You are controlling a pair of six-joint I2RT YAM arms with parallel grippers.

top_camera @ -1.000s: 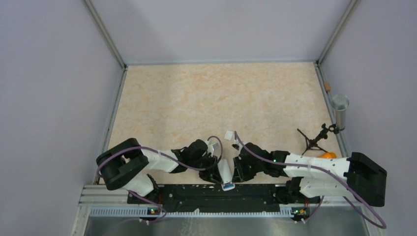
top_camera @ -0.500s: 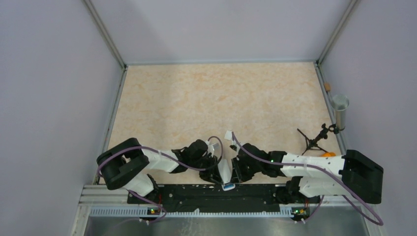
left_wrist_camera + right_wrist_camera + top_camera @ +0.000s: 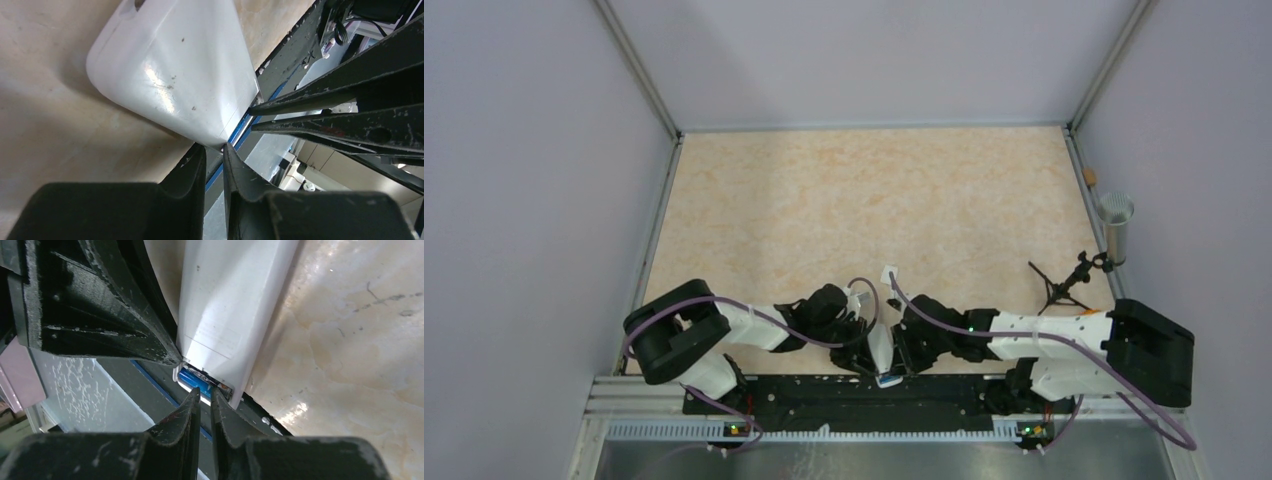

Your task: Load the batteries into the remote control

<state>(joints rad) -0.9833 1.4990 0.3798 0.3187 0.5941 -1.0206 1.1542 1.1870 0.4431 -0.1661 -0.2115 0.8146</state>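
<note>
The white remote control (image 3: pixel 881 347) lies between both grippers at the table's near edge, its end over the black rail. The left wrist view shows its plain back (image 3: pixel 175 75). My left gripper (image 3: pixel 214 148) has its jaws almost together, pinching the remote's lower corner. The remote (image 3: pixel 230 315) has an open end, and a blue battery (image 3: pixel 196 381) lies in the compartment with a darker one (image 3: pixel 223 387) beside it. The tips of my right gripper (image 3: pixel 205 393) touch the blue battery, a slim gap between them and nothing in it.
A small white piece (image 3: pixel 889 272) lies just beyond the grippers. At the right wall stand a metal cup (image 3: pixel 1115 222) and a black tripod-like tool (image 3: pixel 1064 284). The black base rail (image 3: pixel 804 392) runs along the near edge.
Both pairs of jaws have narrowed. The right arm has slid a little to the left, toward the remote, and now covers the orange object by its base.
</note>
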